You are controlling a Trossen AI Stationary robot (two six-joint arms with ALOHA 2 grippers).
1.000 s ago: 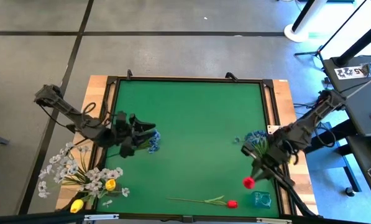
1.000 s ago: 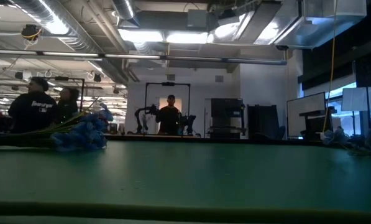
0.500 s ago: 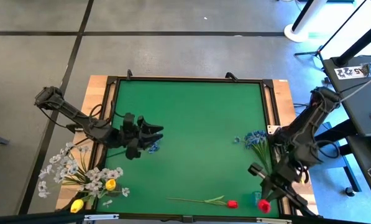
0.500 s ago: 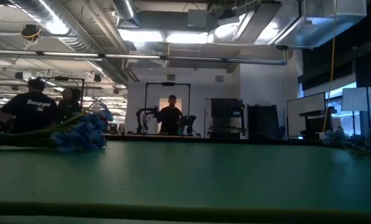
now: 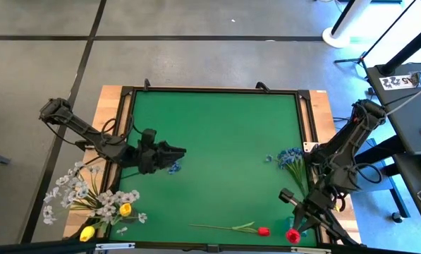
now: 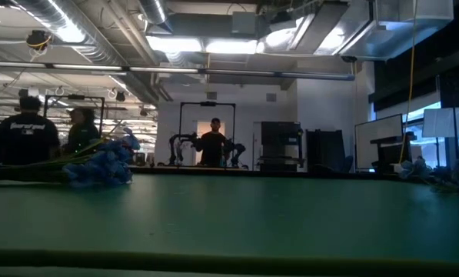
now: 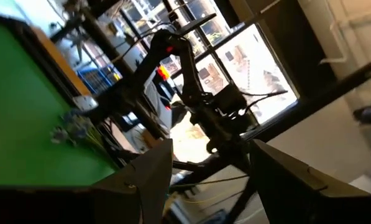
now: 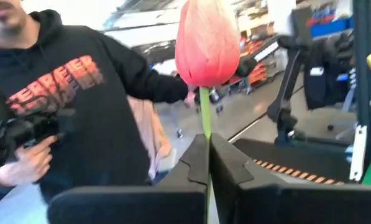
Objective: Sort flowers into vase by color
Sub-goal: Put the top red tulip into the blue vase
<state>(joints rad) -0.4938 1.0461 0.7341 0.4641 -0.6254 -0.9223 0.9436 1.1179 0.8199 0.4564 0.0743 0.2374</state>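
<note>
My right gripper (image 5: pixel 295 230) is near the table's near right corner, shut on a red tulip (image 8: pixel 207 43). A second red tulip (image 5: pixel 264 231) lies flat on the mat by the near edge, its stem pointing left. My left gripper (image 5: pixel 179 150) is open above the mat's left part, beside a blue cluster (image 5: pixel 171 167) that lies on the mat (image 6: pixel 98 165). Another blue bunch (image 5: pixel 289 156) lies at the right edge. White sprays (image 5: pixel 72 187) and yellow tulips (image 5: pixel 125 209) lie at the near left corner. The vase is hidden. My right gripper pinches the red tulip's green stem (image 8: pixel 204 118) between its two fingers, a short way below the blossom. The stem runs along the fingers and the blossom stands out beyond the fingertips (image 8: pixel 197 155). The tulip is lifted clear of the table.
The green mat (image 5: pixel 217 127) sits in a dark frame on a wooden table. A person in a black hoodie (image 8: pixel 67 93) stands beyond the right gripper. More people (image 6: pixel 29 135) and equipment stand in the room behind the table.
My right gripper has carried the red tulip toward the table's near edge, and it now covers the teal glass that showed at the near right corner. My left gripper has shifted slightly right and turned its fingers toward the table's right; the blue cluster has stayed on the mat.
</note>
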